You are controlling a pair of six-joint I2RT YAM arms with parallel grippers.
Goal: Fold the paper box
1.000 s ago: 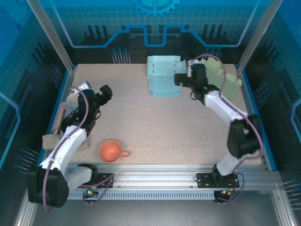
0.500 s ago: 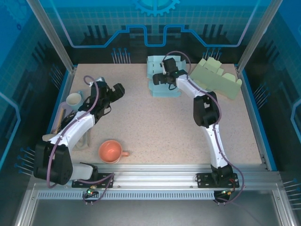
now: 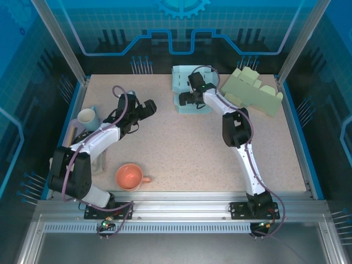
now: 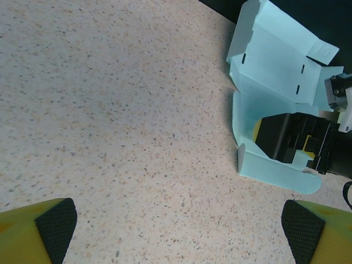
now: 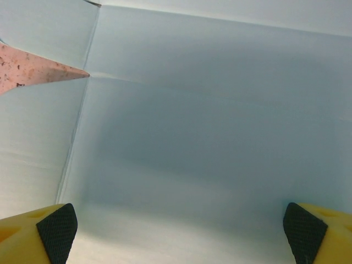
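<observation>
Nearest my bases, an orange cup (image 3: 129, 177) sits on the table (image 3: 192, 148). Farther out, my left gripper (image 3: 147, 107) hovers over bare tabletop, jaws wide and empty. At the far edge lies the pale blue box (image 3: 184, 80), partly folded. My right gripper (image 3: 186, 99) hangs low over its inner panel, jaws wide, gripping nothing.

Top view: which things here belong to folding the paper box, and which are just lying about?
For the job: light blue paper box; right tool, open over it; left tool, open, to its left.
Lying about: pale green cardboard piece; orange cup; light blue mug.
</observation>
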